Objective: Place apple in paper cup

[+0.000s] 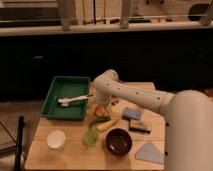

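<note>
The apple (pixel 99 110) is a small orange-red fruit on the wooden table (pixel 75 150), just right of the green tray. My gripper (pixel 102 105) is at the end of the white arm and comes down right at the apple, partly covering it. The paper cup (pixel 56 139) is white and wide-mouthed. It stands upright at the table's front left, well apart from the gripper and the apple.
A green tray (pixel 60 111) with a white utensil (pixel 73 100) sits at the back left. A translucent green cup (pixel 90 138), a dark bowl (pixel 118 142) and a green-yellow fruit (pixel 103 122) lie in front of the apple. A blue sponge (pixel 131 114), a dark block (pixel 140 126) and a grey cloth (pixel 149 151) are on the right.
</note>
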